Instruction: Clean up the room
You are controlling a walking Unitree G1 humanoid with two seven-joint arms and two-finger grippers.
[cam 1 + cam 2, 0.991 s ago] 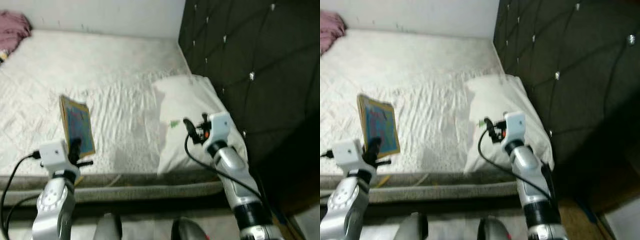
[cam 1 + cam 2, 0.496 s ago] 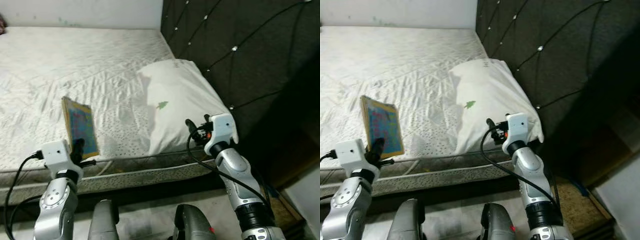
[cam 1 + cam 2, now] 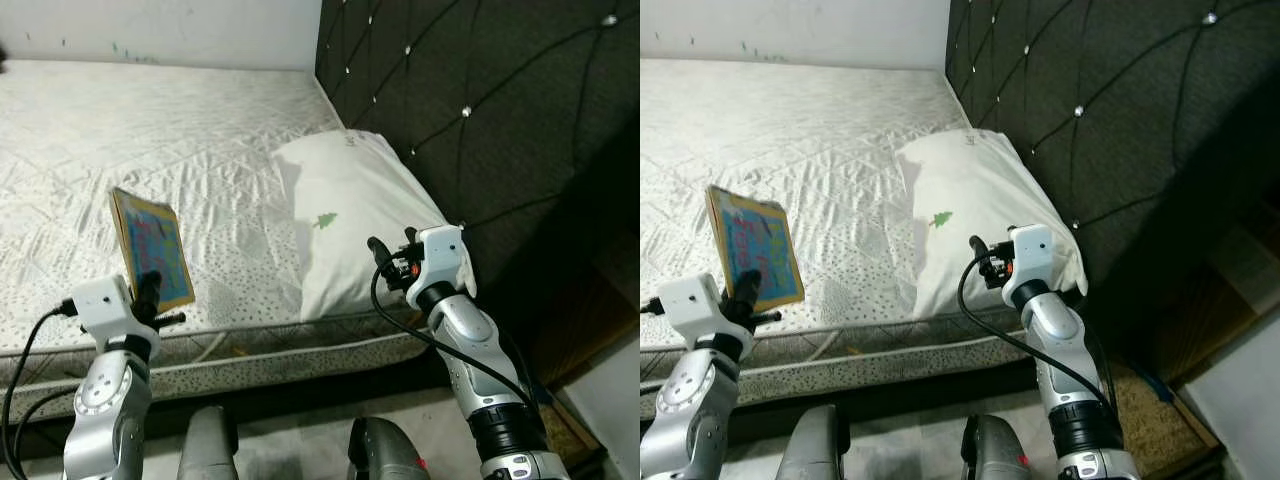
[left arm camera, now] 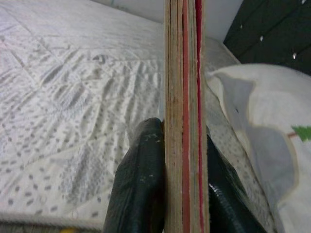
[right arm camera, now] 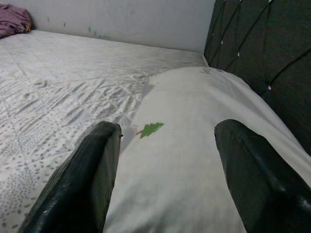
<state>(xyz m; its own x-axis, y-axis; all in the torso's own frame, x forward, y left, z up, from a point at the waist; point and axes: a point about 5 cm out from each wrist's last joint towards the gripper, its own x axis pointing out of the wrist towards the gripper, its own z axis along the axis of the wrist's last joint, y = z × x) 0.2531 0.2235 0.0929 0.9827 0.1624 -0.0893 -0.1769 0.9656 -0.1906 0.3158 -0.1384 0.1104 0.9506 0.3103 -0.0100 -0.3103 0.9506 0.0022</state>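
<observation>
Two grippers hover at the bed's [image 3: 200, 120] edge: left gripper [image 4: 182, 184] jaws clamp an upright book [image 3: 150, 248]; right gripper [image 5: 165, 179] jaws gape wide toward the pillow [image 3: 350, 220].

Blue-and-yellow book [image 3: 152, 248], white pillow [image 3: 355, 215] with green tree print, dark tufted headboard [image 3: 480, 100]
</observation>
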